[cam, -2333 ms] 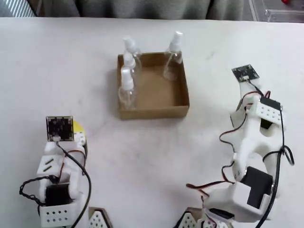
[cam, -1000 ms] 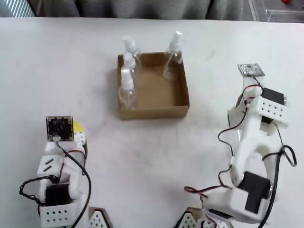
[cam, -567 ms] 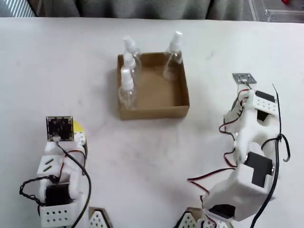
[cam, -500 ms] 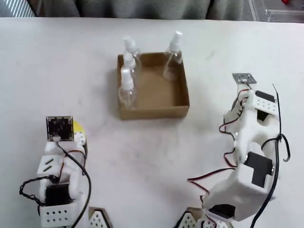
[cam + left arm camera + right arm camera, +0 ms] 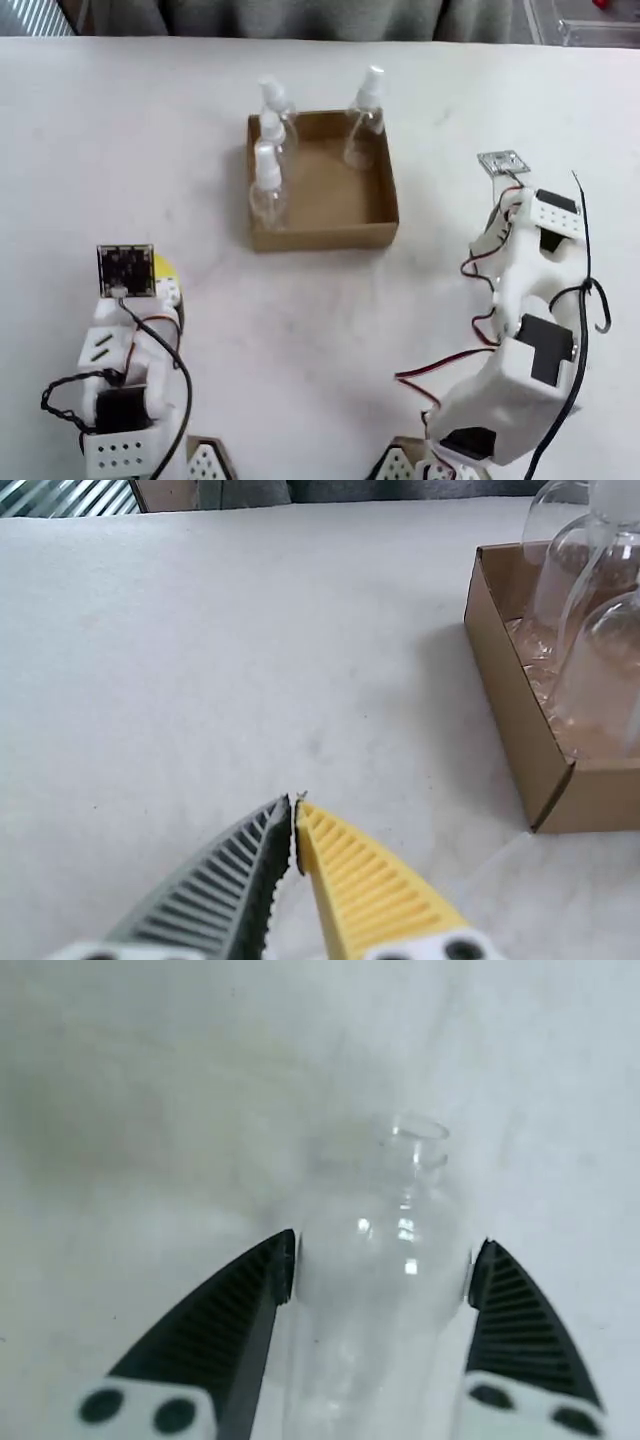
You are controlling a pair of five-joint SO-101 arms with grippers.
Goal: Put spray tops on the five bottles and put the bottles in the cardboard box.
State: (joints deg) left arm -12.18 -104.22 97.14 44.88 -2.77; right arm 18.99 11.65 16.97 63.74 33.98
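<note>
One bottle [image 5: 388,1210], gripped by right end effector [image 5: 382,1256]

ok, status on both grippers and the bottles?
Left gripper shut, empty. Right gripper shut on uncapped bottle. Four topped bottles standing in cardboard box.

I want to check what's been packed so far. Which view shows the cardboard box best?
The high view: the whole cardboard box from above, with spray-topped bottles standing inside. The left wrist view catches one corner and some bottle bodies. The right wrist view faces a topless bottle held in the right claw.
</note>
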